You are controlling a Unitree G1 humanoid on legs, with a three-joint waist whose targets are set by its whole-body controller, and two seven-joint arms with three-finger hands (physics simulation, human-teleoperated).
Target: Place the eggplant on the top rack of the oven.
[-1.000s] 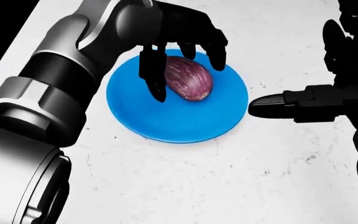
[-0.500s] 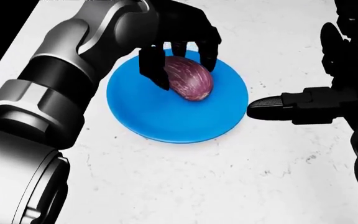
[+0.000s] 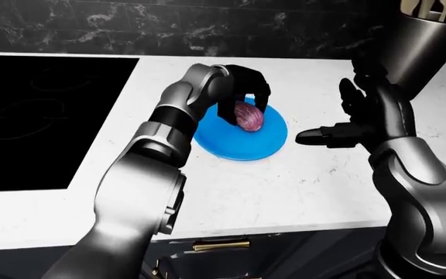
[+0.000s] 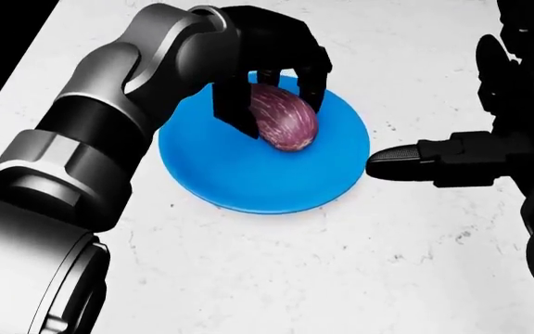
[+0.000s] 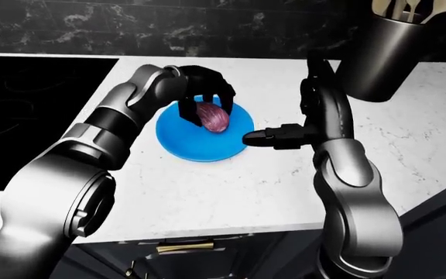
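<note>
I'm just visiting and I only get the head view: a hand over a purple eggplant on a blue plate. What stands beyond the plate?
Observer: In the right-eye view, a dark utensil holder stands on the counter at upper right, past the right hand.
Operator: And the black patch at my upper left?
Observer: That is a black cooktop set into the white counter.
Operator: Any sign of the oven?
Observer: Only a brass handle shows below the counter's edge; no oven rack is in view.
</note>
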